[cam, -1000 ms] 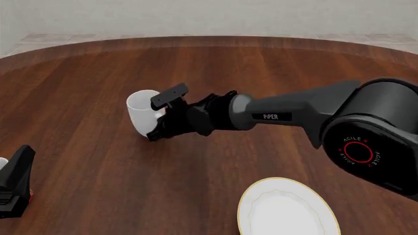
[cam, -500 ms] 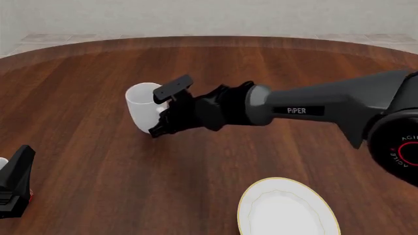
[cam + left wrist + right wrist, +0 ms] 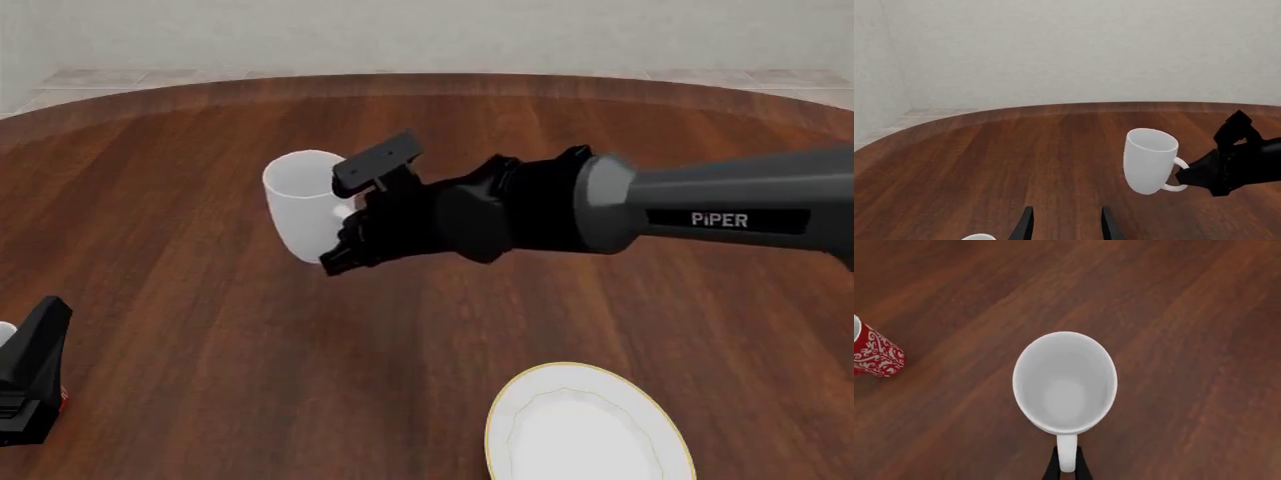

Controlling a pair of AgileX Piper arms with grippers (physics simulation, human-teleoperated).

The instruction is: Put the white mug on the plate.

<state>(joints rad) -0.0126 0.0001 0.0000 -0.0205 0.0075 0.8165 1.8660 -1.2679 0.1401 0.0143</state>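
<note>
Your right end effector pinches only the thin loop handle of the white mug, which looks lifted just clear of the counter at about 10 o'clock from the plate, so a quick swing could make it pivot or slip out. The mug's long axis stands nearly upright, mouth up, leaning slightly, with the handle pointing back toward your right arm. Your left end effector is spread and holds nothing.
</note>
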